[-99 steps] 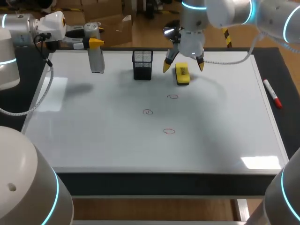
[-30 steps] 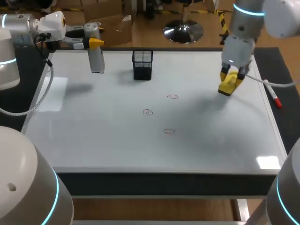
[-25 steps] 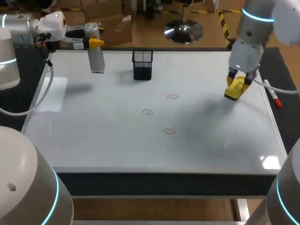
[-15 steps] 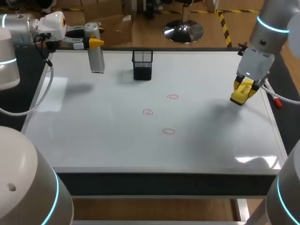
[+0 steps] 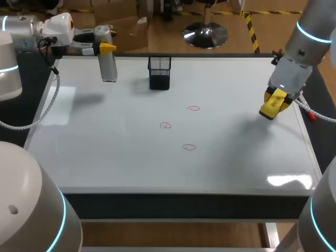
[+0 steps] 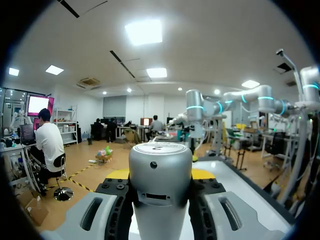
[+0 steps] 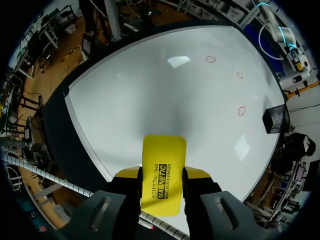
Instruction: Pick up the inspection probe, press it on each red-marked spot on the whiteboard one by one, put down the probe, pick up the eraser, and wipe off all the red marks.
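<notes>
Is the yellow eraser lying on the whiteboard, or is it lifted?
Lifted. The right claw is shut on the eraser from both sides, and its shadow falls apart from it on the whiteboard.

Looks like a robotics lab: left arm [image 5: 21, 31] and right arm [image 5: 315, 26], pale and jointed with cyan light rings, flanking a whiteboard tabletop [image 5: 105, 152] marked with red circles [image 5: 193, 108], beside a black mesh cup [image 5: 159, 73].

White table [image 5: 322, 142] with light glare
</notes>
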`<state>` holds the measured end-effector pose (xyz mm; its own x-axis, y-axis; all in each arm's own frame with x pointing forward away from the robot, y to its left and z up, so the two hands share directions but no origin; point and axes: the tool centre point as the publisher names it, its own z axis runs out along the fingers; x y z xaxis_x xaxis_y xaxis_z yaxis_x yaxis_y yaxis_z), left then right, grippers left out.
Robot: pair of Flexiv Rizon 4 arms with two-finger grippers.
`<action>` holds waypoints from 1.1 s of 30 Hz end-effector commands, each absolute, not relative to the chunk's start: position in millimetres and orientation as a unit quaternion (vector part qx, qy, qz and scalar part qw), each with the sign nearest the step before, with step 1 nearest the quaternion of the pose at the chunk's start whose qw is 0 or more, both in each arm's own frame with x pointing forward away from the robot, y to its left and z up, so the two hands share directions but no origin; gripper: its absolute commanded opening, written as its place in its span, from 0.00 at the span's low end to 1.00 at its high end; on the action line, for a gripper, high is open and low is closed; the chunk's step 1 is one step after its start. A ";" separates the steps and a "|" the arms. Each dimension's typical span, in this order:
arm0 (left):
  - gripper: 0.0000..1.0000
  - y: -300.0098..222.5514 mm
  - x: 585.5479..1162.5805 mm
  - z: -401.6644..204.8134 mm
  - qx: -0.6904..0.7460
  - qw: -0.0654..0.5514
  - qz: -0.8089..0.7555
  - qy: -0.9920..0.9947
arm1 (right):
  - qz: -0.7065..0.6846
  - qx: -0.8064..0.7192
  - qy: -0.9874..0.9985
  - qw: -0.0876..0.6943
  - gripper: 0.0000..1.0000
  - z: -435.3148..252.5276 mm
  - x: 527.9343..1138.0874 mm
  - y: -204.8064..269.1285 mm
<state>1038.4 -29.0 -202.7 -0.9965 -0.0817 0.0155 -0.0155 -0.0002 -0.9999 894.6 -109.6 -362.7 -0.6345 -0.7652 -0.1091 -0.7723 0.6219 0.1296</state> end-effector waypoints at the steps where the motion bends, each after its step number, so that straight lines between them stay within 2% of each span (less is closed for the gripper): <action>1: 0.00 -28.6 1038.7 -201.5 -0.034 0.023 -0.706 0.707 | 0.081 -0.428 0.900 0.021 0.00 -362.0 894.7 -110.2; 12: 0.00 -28.6 1038.7 -201.5 -0.034 0.023 -0.706 0.707 | 0.081 -0.428 0.900 0.021 0.00 -362.0 894.7 -110.2; 17: 0.00 -36.7 1020.0 -197.0 -0.031 0.017 -0.697 0.716 | 0.081 -0.428 0.900 0.021 0.00 -362.0 894.7 -110.2; 25: 0.00 -50.0 970.0 -183.4 -0.036 0.029 -0.692 0.720 | 0.081 -0.428 0.900 0.021 0.00 -362.0 894.7 -110.2; 33: 0.00 -78.7 910.6 -198.5 -0.029 0.020 -0.687 0.725 | 0.081 -0.428 0.900 0.021 0.00 -362.0 894.7 -110.2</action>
<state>940.4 -71.3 -198.1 -0.9992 0.0371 0.0174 -0.0154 0.0533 -0.9985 894.3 -110.0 -362.2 -0.6343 -0.7653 -0.1099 -0.7725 0.6215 0.1305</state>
